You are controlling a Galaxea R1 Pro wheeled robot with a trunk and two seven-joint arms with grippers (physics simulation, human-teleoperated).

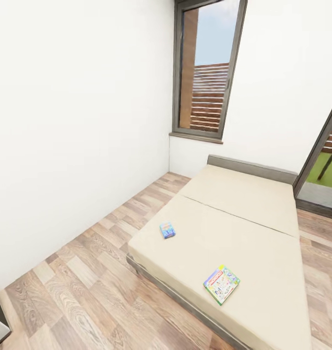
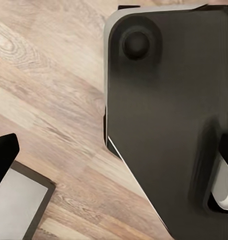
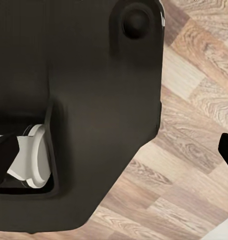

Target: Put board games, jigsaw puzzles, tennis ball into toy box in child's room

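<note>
Two board games — light-blue point(image 1: 167, 230), Monopoly point(image 1: 221, 284) — on one bed point(image 1: 244, 228), tool states cannot be told

Home bedroom, low beige bed point(image 1: 244, 228), wood-plank floor point(image 1: 83, 287), white walls, tall window point(image 1: 207, 73)

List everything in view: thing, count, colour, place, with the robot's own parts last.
Board games: two. A small light-blue one lies near the bed's left edge; a larger white-blue-green one with a red logo lies nearer the camera, toward the foot edge.
Bed: one, beige top, grey frame, against the far wall.
Window: one, tall, dark-grey frame, behind the bed.
Glass door: one, dark frame, at the right edge, grass outside.
Floor: wood planks, left of the bed and in front of it.
Walls: white.
Robot base: dark body above the floor in both wrist views.
</note>
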